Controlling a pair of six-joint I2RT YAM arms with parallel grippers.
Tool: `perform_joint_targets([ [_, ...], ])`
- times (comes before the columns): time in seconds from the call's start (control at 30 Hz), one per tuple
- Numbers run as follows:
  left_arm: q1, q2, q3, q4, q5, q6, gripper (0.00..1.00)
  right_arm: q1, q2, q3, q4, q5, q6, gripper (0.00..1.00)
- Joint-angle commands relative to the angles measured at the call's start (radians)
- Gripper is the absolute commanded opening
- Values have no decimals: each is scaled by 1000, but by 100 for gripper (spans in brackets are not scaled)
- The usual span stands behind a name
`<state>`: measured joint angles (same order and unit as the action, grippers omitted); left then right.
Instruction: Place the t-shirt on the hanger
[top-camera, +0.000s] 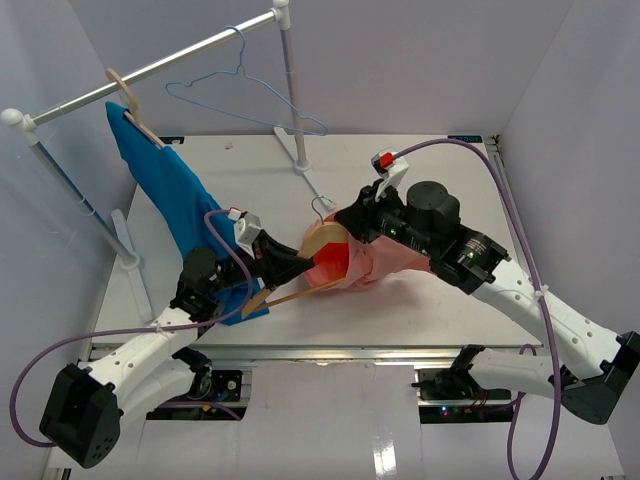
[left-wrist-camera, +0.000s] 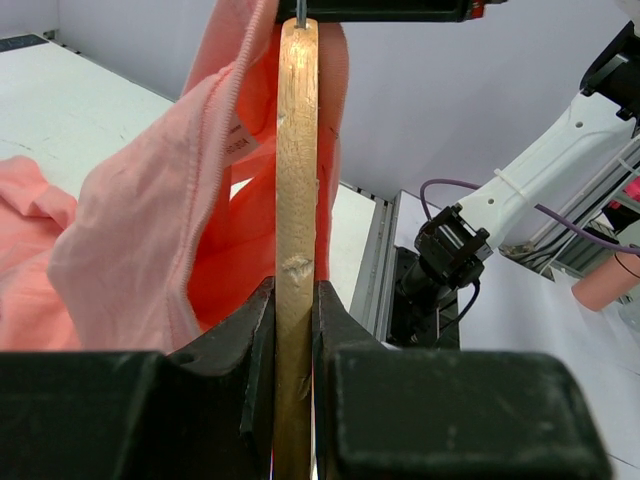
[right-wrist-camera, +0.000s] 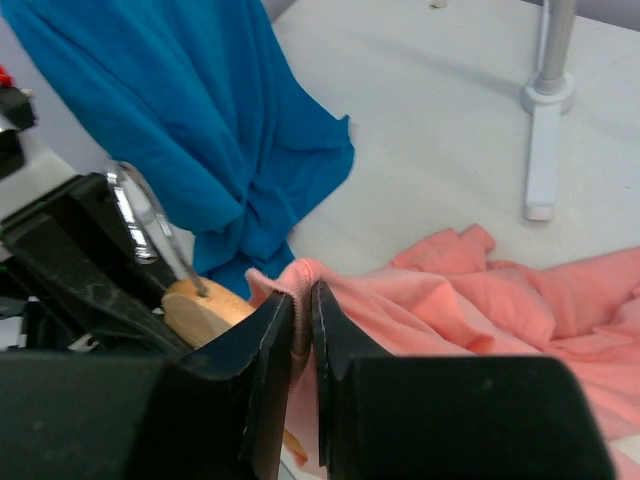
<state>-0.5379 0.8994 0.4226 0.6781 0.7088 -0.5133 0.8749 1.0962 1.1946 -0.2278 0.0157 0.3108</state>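
Left gripper (left-wrist-camera: 293, 292) clamps flat wooden hanger (left-wrist-camera: 297, 150)

Crumpled salmon-pink t-shirt (top-camera: 390, 262), its collar seemingly around one arm of the tilted light wooden hanger (top-camera: 322, 240).

Soft matt salmon knit on the t-shirt (left-wrist-camera: 130, 200), ribbed collar. Pale bare wood on the hanger (left-wrist-camera: 297, 150), smooth-ish with one chipped spot, plus a shiny metal hook (right-wrist-camera: 150, 225). Matt black plastic on the fingers (left-wrist-camera: 440, 410) of the left gripper (left-wrist-camera: 295, 292). Same matt cloth on the blue shirt (right-wrist-camera: 180, 110).

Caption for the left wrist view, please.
The left gripper clamps the wooden hanger edge-on, the pink t-shirt draped around its upper part.
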Motion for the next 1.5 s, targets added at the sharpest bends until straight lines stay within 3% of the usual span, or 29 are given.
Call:
perform_joint_targets([
  [0.0, -1, 4, 28, 146, -107, 14, 0, 46, -21, -7, 34, -175, 62, 21],
  [0.17, -4, 3, 19, 202, -115, 18, 0, 49, -5, 5, 39, -227, 58, 29],
  [0.37, -7, -20, -9, 249, -106, 18, 0, 48, -28, -30, 25, -225, -13, 52],
  [0.67, -7, -82, -65, 274, -100, 11, 0, 49, -77, 92, -167, -222, -382, 66],
  [0.77, -7, -82, -71, 282, -91, 0, 0, 49, -78, 140, -237, -344, -520, 94],
  [1.0, -7, -74, -71, 281, -60, 5, 0, 26, -52, 169, -313, -337, -647, 97],
  [1.07, -8, -65, -73, 290, -43, -2, 0, 10, -42, 205, -344, -361, -683, 85],
  [1.1, -8, -63, -73, 290, -40, -4, 0, 5, -39, 221, -355, -365, -695, 85],
  [1.17, -8, -65, -74, 288, -37, -4, 0, -22, -28, 269, -401, -401, -730, 70],
  [1.3, -9, -88, -84, 277, -45, -1, 0, -90, 46, 373, -564, -477, -822, 67],
  [1.37, -11, -95, -87, 270, -46, 3, 0, -119, 61, 362, -585, -465, -862, 66],
  [1.47, -16, -86, -85, 265, -48, 9, 0, -184, 82, 355, -614, -568, -906, 63],
])
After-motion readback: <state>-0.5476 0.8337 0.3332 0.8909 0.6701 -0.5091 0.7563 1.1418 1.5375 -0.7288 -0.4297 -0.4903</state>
